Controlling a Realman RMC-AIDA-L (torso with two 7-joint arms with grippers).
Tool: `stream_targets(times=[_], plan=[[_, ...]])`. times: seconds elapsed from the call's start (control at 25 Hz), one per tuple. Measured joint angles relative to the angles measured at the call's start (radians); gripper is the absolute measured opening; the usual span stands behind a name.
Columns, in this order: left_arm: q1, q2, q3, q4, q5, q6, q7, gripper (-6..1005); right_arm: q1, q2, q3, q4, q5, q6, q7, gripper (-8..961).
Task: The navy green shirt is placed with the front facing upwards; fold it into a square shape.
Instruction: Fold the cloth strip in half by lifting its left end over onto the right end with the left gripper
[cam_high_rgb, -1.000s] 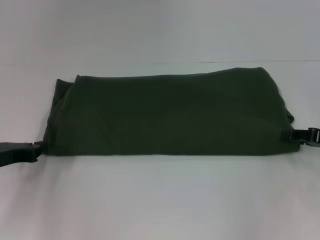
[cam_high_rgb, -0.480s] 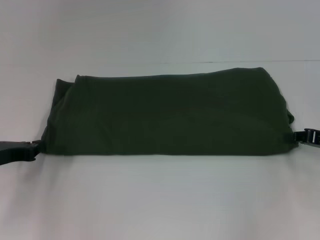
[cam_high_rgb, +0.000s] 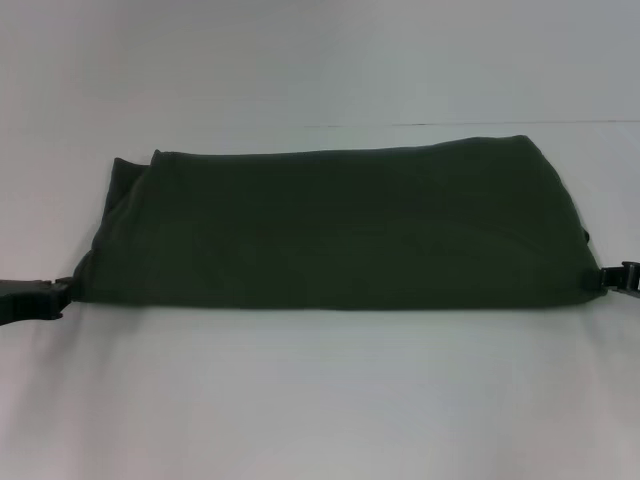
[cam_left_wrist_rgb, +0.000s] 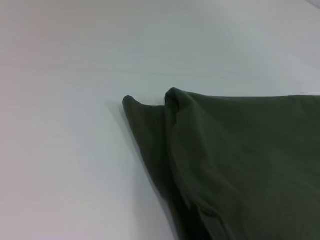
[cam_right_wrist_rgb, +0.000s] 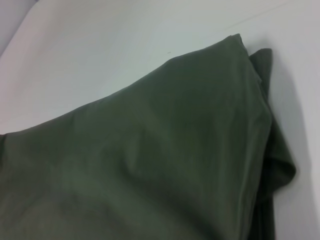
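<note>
Head view shows a broad white table (cam_high_rgb: 320, 400), matte and smooth, with a faint thin seam running across its far part. On it, in the middle, lies the navy green shirt (cam_high_rgb: 340, 230), folded into a long, wide band that is roughly a trapezoid: the near edge is straight and longer, the far edge shorter and slightly bowed. The cloth is a soft, dull, dark olive knit with shallow ripples and no print showing on the upper face. At the shirt's left end a second layer peeks out from under the top one, giving a small stepped corner at the far left; the left wrist view shows this as two rounded fabric tips side by side, the upper layer's folded edge thick and rolled. The right wrist view shows the other end, where the top layer lies smooth and a lower layer bulges out past it in a loose, rounded fold.

At the near left corner of the shirt sits the left gripper (cam_high_rgb: 62, 291), black and blocky, its tip right at the cloth; whether it grasps the fabric or has let go I cannot tell. At the near right corner the right gripper (cam_high_rgb: 606, 277) shows only as a small black tip against the cloth, and its hold cannot be told either.
</note>
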Motion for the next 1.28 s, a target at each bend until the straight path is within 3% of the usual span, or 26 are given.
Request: stream_targets(times=[0.96, 1.04, 1.28], plan=[[-0.001, 0.002, -0.005, 0.005, -0.005, -0.001, -0.028, 33, -0.01, -0.003, 0.022, 0.0, 0.075, -0.048, -0.049, 61], [0.0, 0.002, -0.009, 0.009, -0.006, 0.0, -0.045, 89, -0.013, -0.005, 0.025, -0.014, 0.081, -0.058, -0.049, 64], [0.013, 0.002, -0.023, 0.057, -0.006, 0.007, -0.153, 300, -0.044, -0.005, 0.058, -0.102, 0.127, -0.094, -0.041, 291]])
